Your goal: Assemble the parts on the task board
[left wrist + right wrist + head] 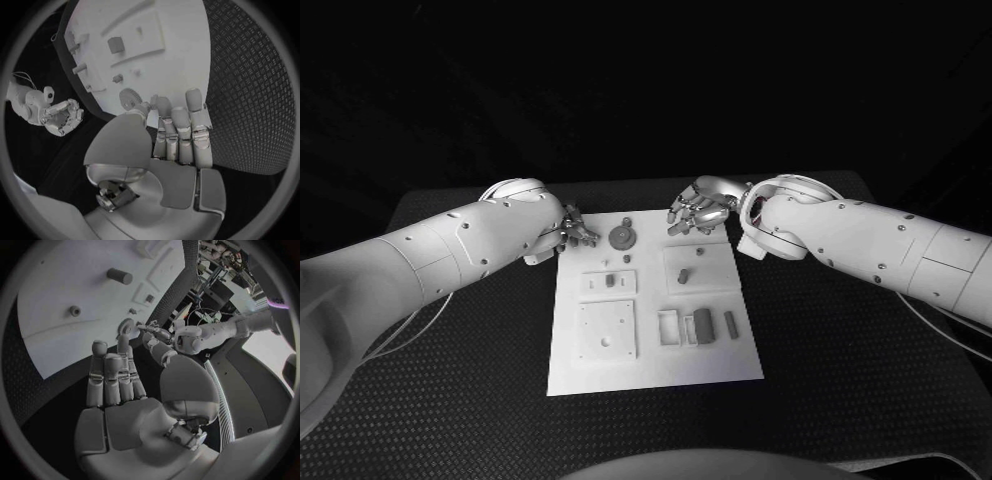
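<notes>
The task board (651,370) is a white rectangular plate lying in the middle of the dark textured surface (848,400), its long sides running from near to far. Raised pale blocks and shallow recesses cover it. At its far end a round grey gear (625,236) lies flat, with a toothed rim and a small hub. Nearer, on the right half, a short dark peg (685,268) stands on a square plate, and on the left half a small dark piece (606,283) sits in a low block. At the near right, 2 narrow grey parts (704,325) stand side by side next to a white slotted holder (671,327). No writing or label can be read on the board or the parts

The left hand (568,232) hovers at the far left corner of the board, just left of the gear; in the left wrist view its fingers (181,127) lie straight and close together, with the thumb tip close to the gear's rim (129,95), and whether it touches cannot be told. It holds nothing that can be seen. The right hand (697,212) hangs over the far edge of the board, just right of and beyond the gear, its fingers (112,377) extended side by side and empty
</notes>
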You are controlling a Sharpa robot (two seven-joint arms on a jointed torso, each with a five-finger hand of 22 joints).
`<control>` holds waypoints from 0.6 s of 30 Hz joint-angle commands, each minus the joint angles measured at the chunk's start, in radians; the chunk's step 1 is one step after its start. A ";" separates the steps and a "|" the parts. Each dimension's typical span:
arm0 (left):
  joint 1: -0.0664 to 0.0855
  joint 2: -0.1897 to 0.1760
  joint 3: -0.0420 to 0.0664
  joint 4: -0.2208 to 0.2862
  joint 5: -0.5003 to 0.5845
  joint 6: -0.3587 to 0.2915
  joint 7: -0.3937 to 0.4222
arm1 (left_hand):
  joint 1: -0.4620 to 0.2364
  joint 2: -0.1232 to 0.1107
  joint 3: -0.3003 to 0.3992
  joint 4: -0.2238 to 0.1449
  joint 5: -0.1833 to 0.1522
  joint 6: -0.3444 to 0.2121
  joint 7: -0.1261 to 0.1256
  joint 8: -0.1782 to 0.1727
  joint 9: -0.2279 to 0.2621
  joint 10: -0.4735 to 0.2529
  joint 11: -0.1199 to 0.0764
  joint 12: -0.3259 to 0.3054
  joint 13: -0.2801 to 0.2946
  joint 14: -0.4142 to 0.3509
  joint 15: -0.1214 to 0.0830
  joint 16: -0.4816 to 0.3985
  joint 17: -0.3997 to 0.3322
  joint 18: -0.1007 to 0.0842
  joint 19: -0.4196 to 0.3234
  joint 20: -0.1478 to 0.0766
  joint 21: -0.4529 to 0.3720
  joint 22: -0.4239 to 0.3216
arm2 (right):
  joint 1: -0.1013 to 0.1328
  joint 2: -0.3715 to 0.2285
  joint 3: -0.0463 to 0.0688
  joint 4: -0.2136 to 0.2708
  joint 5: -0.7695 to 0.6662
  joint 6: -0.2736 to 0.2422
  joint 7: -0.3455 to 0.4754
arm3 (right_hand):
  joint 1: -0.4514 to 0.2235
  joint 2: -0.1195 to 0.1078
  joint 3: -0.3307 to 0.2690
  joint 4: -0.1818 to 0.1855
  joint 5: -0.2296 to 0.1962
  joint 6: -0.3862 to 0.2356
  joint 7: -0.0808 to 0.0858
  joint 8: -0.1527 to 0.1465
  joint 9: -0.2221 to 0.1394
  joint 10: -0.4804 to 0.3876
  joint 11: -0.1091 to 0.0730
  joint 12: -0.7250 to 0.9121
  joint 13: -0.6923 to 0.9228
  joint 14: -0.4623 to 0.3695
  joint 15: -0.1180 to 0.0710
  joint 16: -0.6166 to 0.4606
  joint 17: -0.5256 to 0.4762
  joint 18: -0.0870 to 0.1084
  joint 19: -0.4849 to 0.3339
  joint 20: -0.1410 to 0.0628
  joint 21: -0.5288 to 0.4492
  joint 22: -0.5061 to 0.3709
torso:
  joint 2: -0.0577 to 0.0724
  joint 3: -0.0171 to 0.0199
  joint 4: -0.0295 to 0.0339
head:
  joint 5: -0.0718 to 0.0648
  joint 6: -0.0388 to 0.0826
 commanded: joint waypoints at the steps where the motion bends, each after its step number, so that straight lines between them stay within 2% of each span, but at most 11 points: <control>1: 0.000 0.001 0.000 0.000 0.030 0.019 0.000 | 0.028 0.009 0.000 -0.018 0.009 -0.003 0.001 0.004 0.009 0.003 -0.001 0.005 0.002 -0.003 -0.005 0.004 0.002 -0.014 -0.002 -0.001 0.005 0.023 | 0.000 0.001 0.000 0.000 -0.001 0.013 0.008 | -0.007 0.001 0.000 0.005 0.004 0.011 0.017 -0.004 0.001 -0.004 0.004 0.006 0.001 -0.007 -0.001 -0.002 -0.001 0.011 -0.005 -0.004 -0.003 0.017 | 0.000 0.0006 -0.0002 | 0.000 -0.002; 7: 0.000 0.002 0.000 -0.002 0.047 0.023 0.002 | 0.058 0.009 0.000 -0.044 0.013 -0.005 0.002 0.002 0.016 0.002 -0.001 0.004 0.003 -0.004 -0.004 0.004 0.002 -0.014 -0.005 0.000 0.007 0.022 | 0.000 0.002 0.000 0.001 -0.001 0.014 0.008 | -0.008 0.001 0.000 0.005 0.004 0.011 0.017 -0.004 0.001 -0.004 0.004 0.006 0.001 -0.007 -0.001 -0.002 -0.001 0.011 -0.005 -0.004 -0.003 0.017 | 0.000 0.0010 0.0001 | 0.000 -0.003; 10: 0.000 0.002 0.000 -0.002 0.063 0.013 0.004 | 0.081 0.017 0.009 -0.065 0.019 -0.005 0.002 0.001 0.020 0.002 -0.001 0.004 0.003 -0.004 -0.004 0.004 0.002 -0.014 -0.007 0.001 0.008 0.022 | 0.000 0.002 0.000 0.001 -0.001 0.014 0.008 | -0.008 0.001 0.000 0.005 0.004 0.011 0.017 -0.004 0.001 -0.004 0.004 0.006 0.001 -0.007 -0.001 -0.002 -0.001 0.011 -0.005 -0.004 -0.003 0.017 | 0.000 0.0013 0.0002 | 0.000 -0.003; 15: 0.000 0.000 0.001 -0.002 0.098 0.005 0.013 | 0.129 0.041 0.042 -0.136 0.052 -0.001 0.003 -0.001 0.026 0.003 -0.001 0.004 0.004 -0.005 -0.001 0.005 0.003 -0.013 -0.012 0.006 0.010 0.022 | 0.000 0.000 0.000 0.001 -0.001 0.013 0.007 | -0.008 0.001 0.000 0.005 0.004 0.011 0.017 -0.004 0.001 -0.004 0.004 0.006 0.002 -0.007 -0.001 -0.002 -0.001 0.011 -0.005 -0.004 -0.003 0.017 | 0.000 0.0014 0.0005 | 0.002 -0.003; 16: 0.000 -0.002 0.001 -0.001 0.103 0.003 0.014 | 0.131 0.036 0.068 -0.146 0.018 0.001 0.002 -0.002 0.028 0.005 0.001 0.003 0.004 -0.005 0.000 0.004 0.003 -0.014 -0.013 0.008 0.010 0.021 | 0.000 0.000 0.000 0.001 -0.001 0.012 0.007 | -0.008 0.001 0.000 0.005 0.004 0.011 0.017 -0.004 0.002 -0.004 0.004 0.006 0.002 -0.007 -0.001 -0.002 -0.001 0.011 -0.005 -0.004 -0.003 0.017 | 0.000 0.0015 0.0006 | 0.002 -0.003; 17: 0.000 -0.003 0.001 0.001 0.106 0.002 0.015 | 0.120 0.021 0.114 -0.146 -0.011 0.003 0.004 -0.005 0.028 0.006 0.001 0.002 0.003 -0.003 0.001 0.004 0.003 -0.014 -0.012 0.011 0.011 0.021 | 0.000 0.000 0.000 0.002 -0.001 0.013 0.007 | -0.008 0.001 0.000 0.005 0.004 0.011 0.017 -0.004 0.002 -0.004 0.004 0.006 0.002 -0.007 -0.001 -0.002 -0.001 0.011 -0.005 -0.004 -0.003 0.017 | 0.000 0.0016 0.0008 | 0.002 -0.003; 18: 0.000 -0.006 0.001 0.004 0.115 -0.003 0.014 | 0.116 0.020 0.133 -0.157 -0.010 0.005 0.004 -0.006 0.029 0.007 0.001 0.002 0.003 -0.002 0.001 0.004 0.003 -0.014 -0.011 0.010 0.012 0.022 | 0.000 0.000 0.000 0.002 -0.001 0.013 0.007 | -0.008 0.001 0.000 0.005 0.004 0.011 0.017 -0.004 0.002 -0.004 0.004 0.006 0.002 -0.007 -0.001 -0.002 -0.001 0.011 -0.005 -0.004 -0.003 0.017 | -0.001 0.0016 0.0006 | 0.002 -0.003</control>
